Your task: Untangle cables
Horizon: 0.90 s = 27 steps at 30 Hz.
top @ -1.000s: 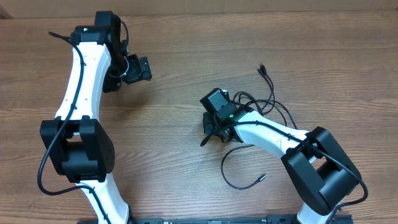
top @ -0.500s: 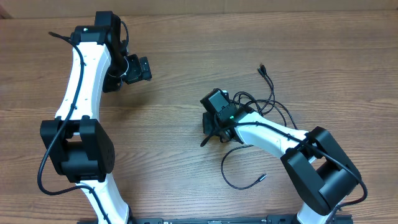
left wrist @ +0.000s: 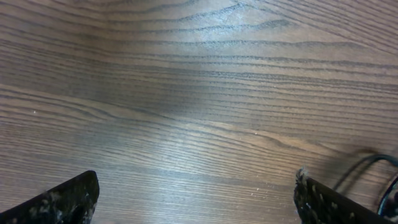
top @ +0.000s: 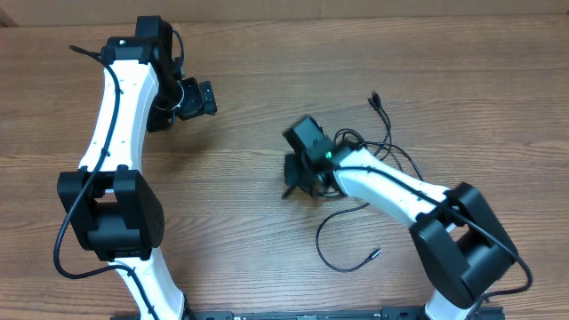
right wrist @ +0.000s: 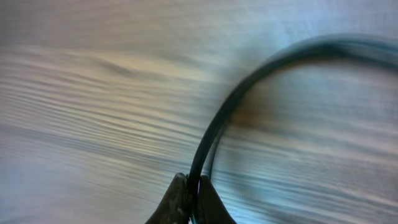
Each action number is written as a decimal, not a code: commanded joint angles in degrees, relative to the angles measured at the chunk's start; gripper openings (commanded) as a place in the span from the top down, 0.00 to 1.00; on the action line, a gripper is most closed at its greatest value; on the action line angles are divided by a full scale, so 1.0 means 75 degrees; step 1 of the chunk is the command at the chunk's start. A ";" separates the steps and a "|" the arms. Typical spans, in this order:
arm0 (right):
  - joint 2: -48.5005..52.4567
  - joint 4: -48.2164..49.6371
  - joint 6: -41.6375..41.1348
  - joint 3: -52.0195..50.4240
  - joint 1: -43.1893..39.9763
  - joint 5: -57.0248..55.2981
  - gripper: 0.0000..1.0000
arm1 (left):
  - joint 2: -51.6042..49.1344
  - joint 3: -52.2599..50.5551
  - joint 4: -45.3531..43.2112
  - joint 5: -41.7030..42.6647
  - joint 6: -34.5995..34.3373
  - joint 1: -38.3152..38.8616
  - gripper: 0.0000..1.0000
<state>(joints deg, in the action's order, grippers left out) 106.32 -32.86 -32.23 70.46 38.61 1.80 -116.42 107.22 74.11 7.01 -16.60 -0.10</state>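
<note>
A few thin black cables (top: 388,142) lie in a loose tangle on the right half of a wooden table (top: 267,62), beside and partly under the right arm (top: 391,187). Two small plug ends (top: 377,101) stick out at the far side of the tangle. One strand (top: 319,242) curls away in an open loop toward the near edge of the table.

The right gripper (top: 298,185) sits at the left edge of the tangle, its jaws pinched together on one cable. In the right wrist view that cord (right wrist: 219,124) rises from between the closed fingertips (right wrist: 177,202) and arcs away to the right over blurred wood grain.

The left gripper (top: 203,98) is well apart, at the far left of the table. Its jaws are spread wide and hold nothing, and its fingers (left wrist: 68,198) show at the bottom corners of the left wrist view.
</note>
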 commanded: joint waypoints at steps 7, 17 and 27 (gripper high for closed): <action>-0.1332 -0.1364 0.0985 0.4202 0.0015 0.1664 0.96 | 0.0064 -0.0029 -0.0003 -0.0052 -0.0102 0.0017 0.00; -0.1932 -0.1408 0.3322 0.6522 0.0015 0.1597 0.96 | 0.0064 -0.0029 -0.0003 -0.0052 -0.0102 0.0017 0.01; -0.1961 -0.2882 0.3360 0.6653 -0.0017 0.0286 0.59 | 0.0064 -0.0029 -0.0003 -0.0052 -0.0102 0.0017 0.00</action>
<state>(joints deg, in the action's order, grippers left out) 90.21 -51.03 -8.14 120.97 38.65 7.05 -116.42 107.22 74.13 7.01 -16.62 -0.10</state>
